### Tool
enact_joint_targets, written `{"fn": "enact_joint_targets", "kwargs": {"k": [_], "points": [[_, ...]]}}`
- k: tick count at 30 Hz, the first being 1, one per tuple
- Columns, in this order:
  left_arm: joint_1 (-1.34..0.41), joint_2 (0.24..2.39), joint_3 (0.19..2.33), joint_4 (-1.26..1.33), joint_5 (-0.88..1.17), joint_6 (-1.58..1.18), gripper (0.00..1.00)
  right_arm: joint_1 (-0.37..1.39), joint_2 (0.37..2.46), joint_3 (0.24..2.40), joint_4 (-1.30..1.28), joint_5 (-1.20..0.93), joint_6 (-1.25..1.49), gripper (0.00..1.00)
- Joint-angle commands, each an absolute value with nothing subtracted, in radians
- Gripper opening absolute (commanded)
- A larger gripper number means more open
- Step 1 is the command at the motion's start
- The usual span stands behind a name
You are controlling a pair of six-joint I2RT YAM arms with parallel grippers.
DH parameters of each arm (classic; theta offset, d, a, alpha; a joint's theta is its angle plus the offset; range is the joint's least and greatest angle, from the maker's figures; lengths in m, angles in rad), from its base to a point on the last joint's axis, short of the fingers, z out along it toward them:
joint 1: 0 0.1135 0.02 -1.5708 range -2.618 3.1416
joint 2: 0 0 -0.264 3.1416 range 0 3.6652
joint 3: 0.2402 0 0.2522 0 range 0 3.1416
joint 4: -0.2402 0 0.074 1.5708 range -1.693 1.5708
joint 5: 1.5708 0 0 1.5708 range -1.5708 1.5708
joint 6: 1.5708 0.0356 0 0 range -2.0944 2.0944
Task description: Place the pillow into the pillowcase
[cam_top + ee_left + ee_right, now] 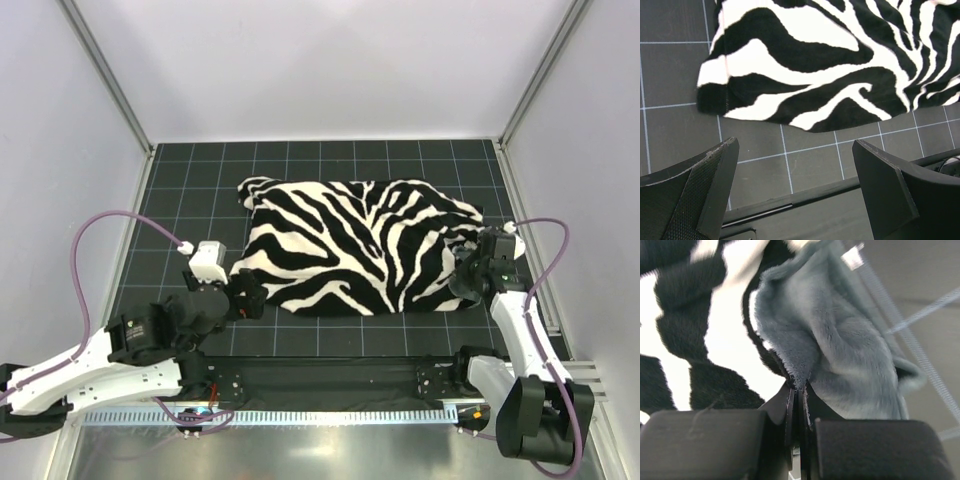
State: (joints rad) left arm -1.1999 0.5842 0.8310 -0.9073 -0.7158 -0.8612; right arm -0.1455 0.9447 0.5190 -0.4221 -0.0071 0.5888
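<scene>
The pillowcase (360,245) lies zebra side up in the middle of the black grid mat and looks puffy. The cream pillow is hidden from every view. My left gripper (245,297) is open and empty just off the pillowcase's near left corner (715,95); its fingers (715,180) frame bare mat. My right gripper (468,270) is shut on the pillowcase's right edge, pinching a fold of the plush grey side (840,350) between its jaws (800,387), beside the zebra side (700,320).
White walls with metal corner posts (110,80) surround the mat. A black rail (330,375) runs along the near edge between the arm bases. A white label tag (854,259) sticks out of the pillowcase seam.
</scene>
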Motion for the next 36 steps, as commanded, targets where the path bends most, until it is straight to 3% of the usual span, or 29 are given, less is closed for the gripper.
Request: {"fn": "enact_joint_targets", "kwargs": {"k": [1, 4, 6, 11, 14, 16, 21, 22, 23, 25, 26, 28, 29, 30, 33, 36], "points": [[-1.197, 0.566, 0.824, -0.890, -0.756, -0.881, 1.00, -0.150, 0.873, 0.633, -0.561, 0.337, 0.635, 0.04], [-1.197, 0.566, 0.824, -0.891, -0.755, -0.881, 1.00, -0.152, 0.844, 0.685, -0.597, 0.385, 0.635, 0.04], [-1.197, 0.569, 0.822, -0.888, -0.753, -0.881, 1.00, -0.152, 0.860, 0.702, -0.609, 0.365, 0.638, 0.11], [-1.197, 0.591, 0.821, -0.877, -0.755, -0.877, 1.00, -0.152, 0.919, 0.709, -0.614, 0.318, 0.647, 0.11], [-1.197, 0.614, 0.802, -0.850, -0.755, -0.877, 1.00, -0.152, 0.959, 0.700, -0.600, 0.275, 0.640, 0.18], [-1.197, 0.635, 0.790, -0.815, -0.747, -0.877, 1.00, -0.152, 0.977, 0.693, -0.586, 0.265, 0.640, 0.29], [-1.197, 0.721, 0.804, -0.796, -0.732, -0.877, 1.00, -0.152, 0.985, 0.675, -0.562, 0.255, 0.635, 0.32], [-1.197, 0.730, 0.804, -0.796, -0.732, -0.874, 1.00, -0.152, 0.985, 0.673, -0.561, 0.255, 0.637, 0.41], [-1.197, 0.730, 0.805, -0.796, -0.730, -0.876, 1.00, -0.152, 0.986, 0.672, -0.560, 0.256, 0.637, 0.42], [-1.197, 0.727, 0.802, -0.795, -0.727, -0.876, 0.99, -0.152, 0.986, 0.667, -0.561, 0.268, 0.640, 0.37], [-1.197, 0.723, 0.799, -0.793, -0.727, -0.876, 1.00, -0.152, 0.983, 0.669, -0.564, 0.288, 0.647, 0.29], [-1.197, 0.706, 0.796, -0.796, -0.729, -0.876, 1.00, -0.152, 0.977, 0.673, -0.580, 0.311, 0.655, 0.29], [-1.197, 0.698, 0.792, -0.798, -0.729, -0.874, 1.00, -0.152, 0.973, 0.675, -0.581, 0.316, 0.650, 0.20], [-1.197, 0.692, 0.790, -0.799, -0.732, -0.874, 1.00, -0.152, 0.966, 0.673, -0.580, 0.319, 0.653, 0.04], [-1.197, 0.675, 0.785, -0.802, -0.733, -0.876, 1.00, -0.152, 0.954, 0.686, -0.604, 0.363, 0.669, 0.04], [-1.197, 0.670, 0.787, -0.810, -0.732, -0.876, 1.00, -0.156, 0.948, 0.716, -0.633, 0.413, 0.675, 0.17]]}}
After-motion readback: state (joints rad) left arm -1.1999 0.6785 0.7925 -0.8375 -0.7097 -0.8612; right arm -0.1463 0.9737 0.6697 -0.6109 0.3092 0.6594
